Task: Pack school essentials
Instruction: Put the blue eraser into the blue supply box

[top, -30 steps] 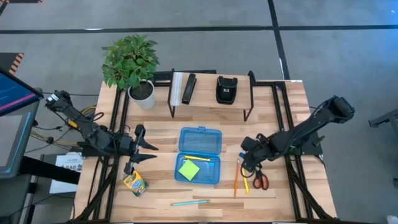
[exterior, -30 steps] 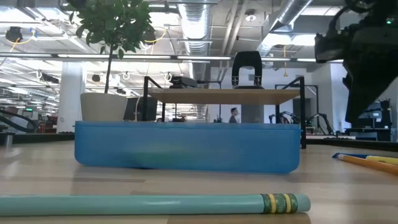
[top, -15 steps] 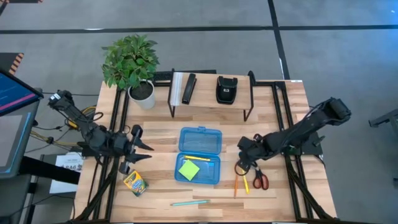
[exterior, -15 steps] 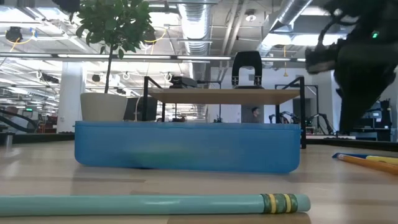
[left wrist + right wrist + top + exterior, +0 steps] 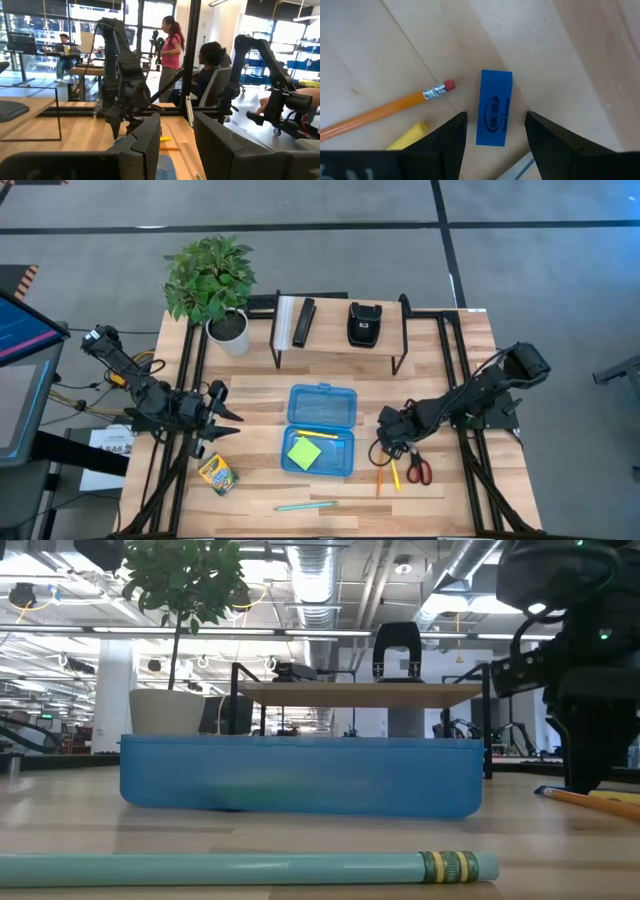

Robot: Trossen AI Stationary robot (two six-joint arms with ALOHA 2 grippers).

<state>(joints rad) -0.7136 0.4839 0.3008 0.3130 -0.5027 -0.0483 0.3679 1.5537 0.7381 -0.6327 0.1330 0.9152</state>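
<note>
Blue eraser [image 5: 494, 108] sits btwn right gripper's [image 5: 495, 131] spread fingers; next: lower, pinch. Left gripper [image 5: 222, 416] open, waiting.

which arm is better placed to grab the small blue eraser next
Right. The right gripper hangs open directly above the small blue rectangular eraser, beside the orange pencil. The left gripper waits across the table.

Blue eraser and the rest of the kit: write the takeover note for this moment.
Right tool open, poised over the blue eraser, not gripping.
Left tool open, idle left of the blue box.
Done: sticky pad in the box.
Left: eraser, orange pencil, scissors, crayon box, teal pencil, all on the table.
</note>
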